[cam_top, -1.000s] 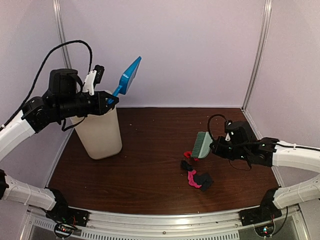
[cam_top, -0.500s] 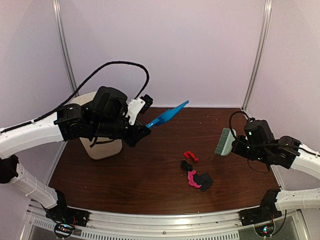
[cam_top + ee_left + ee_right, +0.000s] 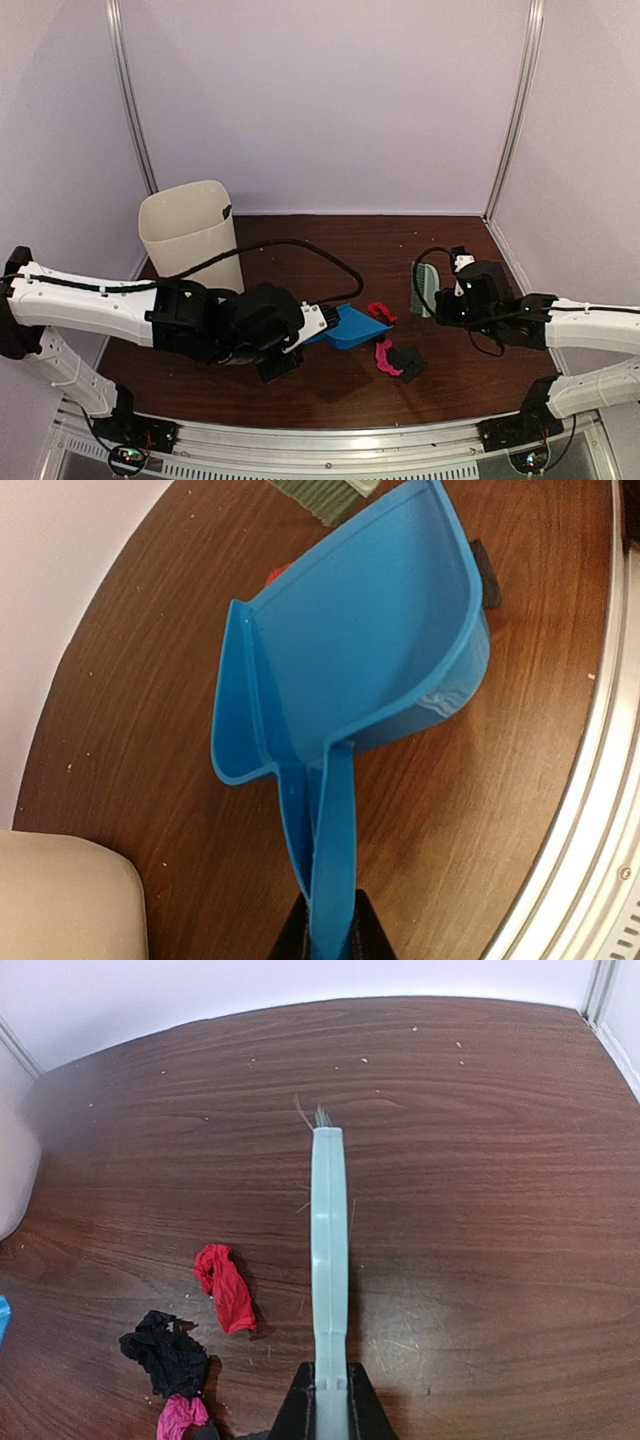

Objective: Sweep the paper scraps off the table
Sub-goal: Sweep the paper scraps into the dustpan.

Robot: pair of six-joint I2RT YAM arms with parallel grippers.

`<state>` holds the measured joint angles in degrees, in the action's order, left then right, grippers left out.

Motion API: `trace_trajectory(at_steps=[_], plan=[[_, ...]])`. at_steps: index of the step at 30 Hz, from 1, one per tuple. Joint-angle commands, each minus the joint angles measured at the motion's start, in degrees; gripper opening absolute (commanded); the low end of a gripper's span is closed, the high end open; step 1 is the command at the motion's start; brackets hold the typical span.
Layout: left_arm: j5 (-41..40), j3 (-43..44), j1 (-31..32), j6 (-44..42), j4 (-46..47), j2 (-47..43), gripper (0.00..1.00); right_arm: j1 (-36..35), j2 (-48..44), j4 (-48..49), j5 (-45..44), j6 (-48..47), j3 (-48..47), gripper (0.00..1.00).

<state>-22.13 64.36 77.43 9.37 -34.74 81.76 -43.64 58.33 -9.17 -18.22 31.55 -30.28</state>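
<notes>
Paper scraps [image 3: 398, 358] lie clustered on the table [image 3: 300, 250] between the blue dustpan [image 3: 352, 328], clamped by its handle in the left gripper [image 3: 325, 935] and lowered beside them as catcher, and the brush [image 3: 427, 287], gripped tight by the right gripper [image 3: 325, 1410], seemingly poised for sweeping.

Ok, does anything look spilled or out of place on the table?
Only the mess: crumpled red, pink and black paper scraps lie loose on the table beside the dustpan, with pale specks farther back. The bin stands upright; nothing looks damaged.
</notes>
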Motion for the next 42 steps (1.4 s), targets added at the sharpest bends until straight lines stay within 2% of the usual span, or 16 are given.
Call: trace_trajectory(at_steps=[1, 12, 23, 32, 42], plan=[[-6.5, -1.1, 2.5, -1.5, -4.5, 4.3, 0.0, 0.4, 3.9, 14.1, 1.7, -9.3, 0.3, 0.0], [-4.0, -6.0, 3.3, -12.0, -1.5, 6.6, 0.0, 2.5, 11.2, 22.4, 9.2, -16.5, 0.9, 0.0], [-8.6, -7.9, 3.3, -21.2, 4.2, 11.9, 0.0, 2.5, 16.2, 28.0, 22.3, -17.1, 3.7, 0.0], [-9.2, -9.5, 2.9, -22.8, 8.2, 13.7, 0.0, 2.3, 17.1, 33.8, 33.0, -13.5, 7.0, 0.0], [-7.6, -10.5, -0.2, -21.8, 10.0, 15.4, 0.0, 1.4, 16.8, 36.7, 39.7, -8.6, 8.1, 0.0]])
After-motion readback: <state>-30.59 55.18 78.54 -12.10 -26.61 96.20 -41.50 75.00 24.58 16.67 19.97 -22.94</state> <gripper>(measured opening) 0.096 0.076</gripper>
